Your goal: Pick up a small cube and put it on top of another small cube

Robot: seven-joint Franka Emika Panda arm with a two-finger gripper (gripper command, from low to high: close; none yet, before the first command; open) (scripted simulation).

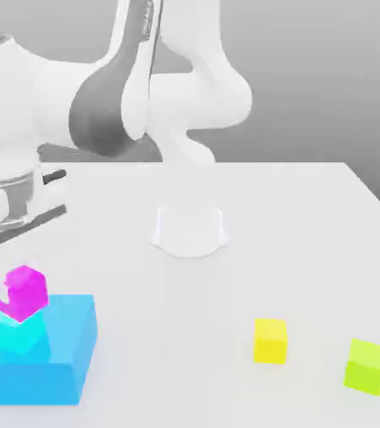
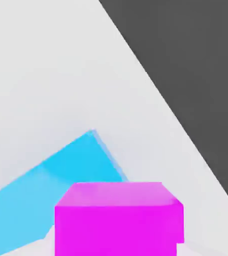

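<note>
Magenta cube [image 1: 24,292]: resting tilted atop cyan cube [image 1: 17,336], which sits on large blue block [image 1: 59,359]. Gripper fingers closed. Yellow cube [image 1: 270,340], lime-green cube [image 1: 366,366]: well apart on white table [image 1: 293,242].

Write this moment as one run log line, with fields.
held: magenta cube | jaws: shut on it | cube position: above cyan cube | cyan cube on: blue block | stack: not released

A: What sort of place is this?

B: A simulated test bench, not a real room. A bare white counter [image 1: 310,251] sits before a flat grey backdrop.

A: What gives it away?

B: Plain, untextured blocks: a yellow cube [image 1: 270,340], a lime-green cube [image 1: 366,366], a flat blue block [image 1: 59,351]. And a smooth white robot arm [image 1: 184,92].
</note>
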